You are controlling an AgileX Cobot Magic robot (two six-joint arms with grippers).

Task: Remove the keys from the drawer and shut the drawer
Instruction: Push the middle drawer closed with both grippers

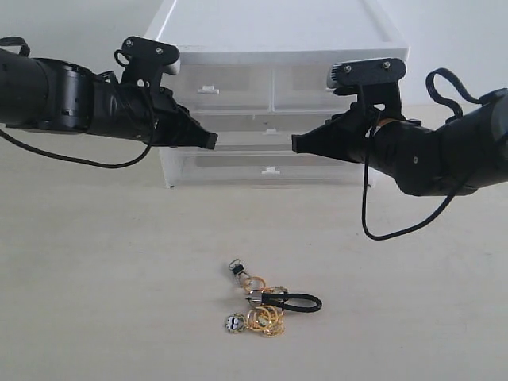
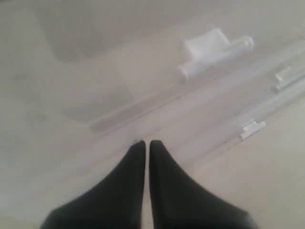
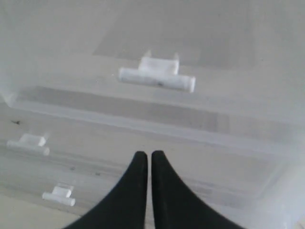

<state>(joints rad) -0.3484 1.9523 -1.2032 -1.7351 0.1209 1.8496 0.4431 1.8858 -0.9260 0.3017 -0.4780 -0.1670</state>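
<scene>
The keys point(image 1: 266, 305) lie on the table in front of the cabinet: gold rings, silver clasps, a round charm and a black loop strap. The drawer point(image 1: 246, 136), the upper wide translucent one, has its tab handle point(image 1: 270, 131) between my two grippers, and its front looks level with the other fronts. My left gripper point(image 1: 213, 141) point(image 2: 145, 142) is shut and empty, its tip at the drawer front left of the handle. My right gripper point(image 1: 295, 144) point(image 3: 145, 153) is also shut and empty, at the front right of the handle. Neither wrist view shows the keys.
The white drawer cabinet point(image 1: 278, 32) stands at the back. It has two half-width drawers point(image 1: 230, 83) on top and a lower wide drawer point(image 1: 238, 168) with its own tab handle point(image 1: 271, 170). A black cable point(image 1: 373, 230) hangs below the right arm.
</scene>
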